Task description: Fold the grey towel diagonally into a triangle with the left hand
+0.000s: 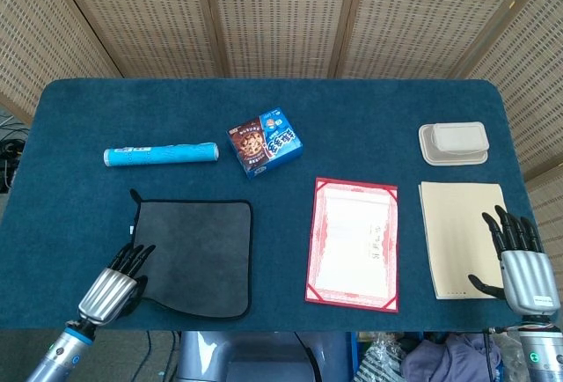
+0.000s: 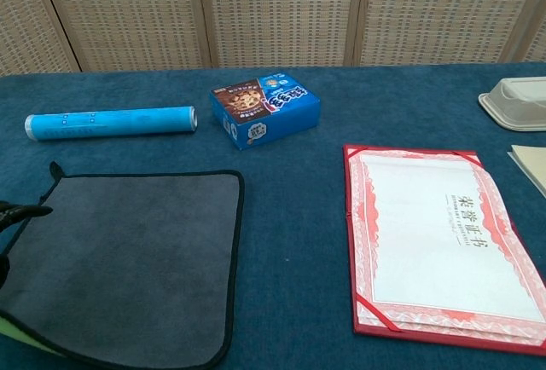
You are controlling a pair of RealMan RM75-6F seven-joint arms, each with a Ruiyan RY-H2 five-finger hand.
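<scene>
The grey towel with black piping lies flat on the near left of the blue table. Its near-left corner is raised off the cloth. In the chest view the grey towel shows a pale green underside along its lifted near edge. My left hand grips that near-left corner, fingers pointing away over the towel; only a dark fingertip of it shows in the chest view. My right hand hovers above the near right edge of the table, fingers spread, holding nothing.
A blue tube lies behind the towel and a blue cookie box stands to its right. A red-framed certificate lies mid-table, a beige folder beside my right hand, and a white lidded container behind it.
</scene>
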